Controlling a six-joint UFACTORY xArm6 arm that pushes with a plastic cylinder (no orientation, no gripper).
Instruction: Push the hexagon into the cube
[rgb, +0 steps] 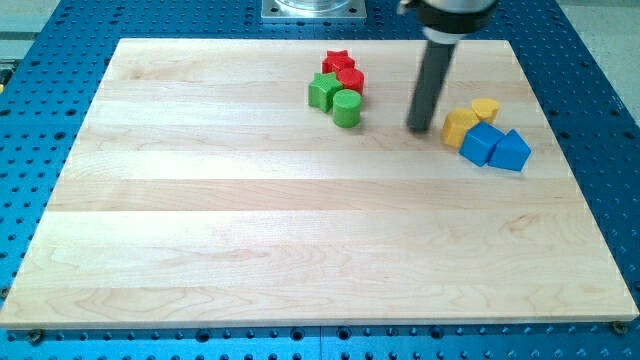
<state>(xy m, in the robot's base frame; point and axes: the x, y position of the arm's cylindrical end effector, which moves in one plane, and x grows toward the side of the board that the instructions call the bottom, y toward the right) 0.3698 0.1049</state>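
You have the wooden board (200, 250) filling most of the view. My tip (420, 128) (a bare rod, so nothing to spread or pinch) stands just left of the yellow hexagon (460, 127), close but apart. That hexagon touches the blue cube (480, 144), with a blue wedge-like block (511, 151) and yellow heart (486, 108) alongside. Farther left cluster a green star (322, 91), green cylinder (346, 107), red star (338, 62), red cylinder (351, 79).

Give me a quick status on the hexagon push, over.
My tip down on the board, just left of the yellow hexagon. Hexagon already touching the blue cube. Nothing between tip and hexagon.
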